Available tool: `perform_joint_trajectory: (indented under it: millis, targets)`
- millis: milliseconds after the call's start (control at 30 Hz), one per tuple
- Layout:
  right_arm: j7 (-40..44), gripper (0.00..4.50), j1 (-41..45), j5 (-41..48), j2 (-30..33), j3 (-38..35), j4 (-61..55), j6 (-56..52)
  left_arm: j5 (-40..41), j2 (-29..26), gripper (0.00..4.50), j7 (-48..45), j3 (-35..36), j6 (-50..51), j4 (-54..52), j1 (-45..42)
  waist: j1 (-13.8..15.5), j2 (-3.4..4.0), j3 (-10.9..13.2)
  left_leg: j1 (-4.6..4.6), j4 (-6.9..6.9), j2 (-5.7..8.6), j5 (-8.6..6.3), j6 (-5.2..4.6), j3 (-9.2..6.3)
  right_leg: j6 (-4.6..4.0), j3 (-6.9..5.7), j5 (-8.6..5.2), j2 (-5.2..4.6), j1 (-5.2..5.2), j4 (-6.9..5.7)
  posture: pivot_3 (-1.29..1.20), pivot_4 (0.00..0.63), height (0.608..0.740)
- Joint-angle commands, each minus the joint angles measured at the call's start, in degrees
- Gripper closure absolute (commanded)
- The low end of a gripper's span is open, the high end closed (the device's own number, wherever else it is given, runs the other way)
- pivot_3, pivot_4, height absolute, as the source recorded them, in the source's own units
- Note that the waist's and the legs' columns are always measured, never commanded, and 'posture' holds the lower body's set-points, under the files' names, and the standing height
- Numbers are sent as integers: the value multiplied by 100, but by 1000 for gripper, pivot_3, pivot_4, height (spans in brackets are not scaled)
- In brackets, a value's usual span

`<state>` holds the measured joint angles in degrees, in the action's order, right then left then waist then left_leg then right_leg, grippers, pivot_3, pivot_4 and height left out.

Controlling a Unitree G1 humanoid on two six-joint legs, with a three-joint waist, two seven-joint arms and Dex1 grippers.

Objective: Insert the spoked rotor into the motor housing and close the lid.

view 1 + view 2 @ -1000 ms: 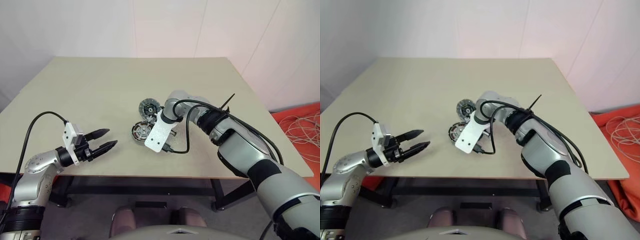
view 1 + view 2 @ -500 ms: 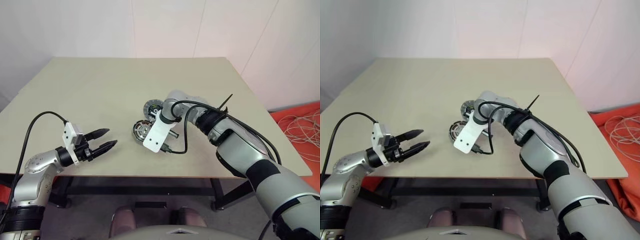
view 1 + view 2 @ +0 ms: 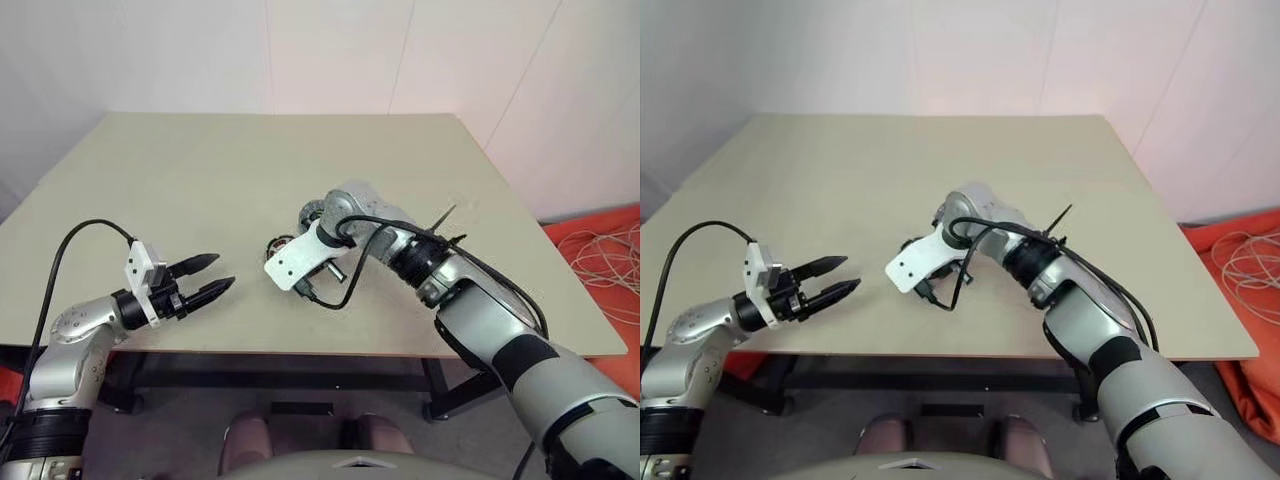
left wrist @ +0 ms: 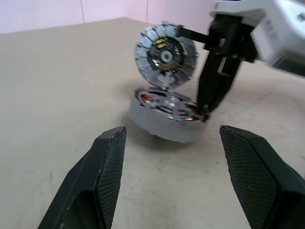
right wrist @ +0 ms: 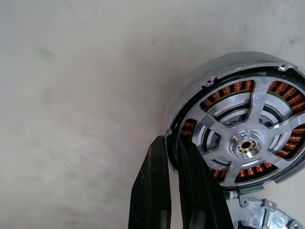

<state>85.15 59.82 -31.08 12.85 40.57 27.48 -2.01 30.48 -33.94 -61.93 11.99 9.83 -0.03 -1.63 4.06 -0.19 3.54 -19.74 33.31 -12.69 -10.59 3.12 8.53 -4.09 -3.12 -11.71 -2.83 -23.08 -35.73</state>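
The motor housing [image 4: 162,125] sits on the table with the spoked rotor [image 5: 245,143] lying inside it, copper windings showing between the spokes. My right gripper [image 5: 171,139] points down at the housing's edge and is shut on its rim, one finger outside and one inside. Just behind the housing the lid [image 4: 164,50] stands tilted on its edge, its dark centre facing my left gripper. My left gripper [image 3: 222,272] hovers open and empty to the left, aimed level at the housing and well apart from it.
The beige table [image 3: 200,170] stretches wide behind and to both sides of the parts. A white camera mount with a black cable [image 3: 295,262] on my right wrist hides most of the housing from the head views. Red cloth and cables [image 3: 600,250] lie on the floor at the right.
My right wrist has rolled, swinging its white mount to the left, and its fingers have closed on the housing's rim. The lid now shows less behind the arm. The left arm has not moved.
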Motion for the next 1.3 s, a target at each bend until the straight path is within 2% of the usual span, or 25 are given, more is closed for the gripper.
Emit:
perform_joint_trajectory:
  millis: [33,433,567,767,933,1100,1300]
  targets:
    - [134,4455,114,-3,128,-266,-647,-850,48,-4,1160,-32,44,-71,-9,-123,0,3,2,0,0,0,0,1,0,0,0,0,0,0,-1,0,0,740]
    - [711,4455,218,49,364,83,-1203,-2488,-1,52,1160,-66,-39,-100,131,-272,5,2,3,6,0,1,4,6,0,2,0,-1,0,2,-1,0,0,740]
    - [608,4455,248,135,98,196,-899,-3002,-5,64,1160,-50,-47,-110,139,-275,1,3,3,6,-1,0,4,6,0,1,0,0,0,2,-1,0,0,740]
    - [296,4455,301,532,-407,-39,-387,-3995,-30,73,1160,1,-27,-161,129,-231,1,4,3,11,-1,-3,4,7,0,1,0,-1,1,4,-1,0,0,740]
    - [245,4455,465,771,-777,-39,-256,-5145,-30,106,1160,33,-42,-172,103,-188,-16,5,4,17,-7,-3,4,8,0,1,0,-1,3,5,-1,0,0,740]
    - [68,4455,588,995,-900,26,-176,-5592,-43,131,1160,40,-54,-180,123,-213,-5,6,5,18,-12,-5,5,10,0,-1,0,-2,4,5,0,0,0,740]
    - [-195,4455,607,1172,-893,171,-220,-5484,-63,140,1160,48,-71,-189,137,-219,-4,7,6,21,-12,-5,7,13,0,2,0,-4,4,5,-1,0,0,740]
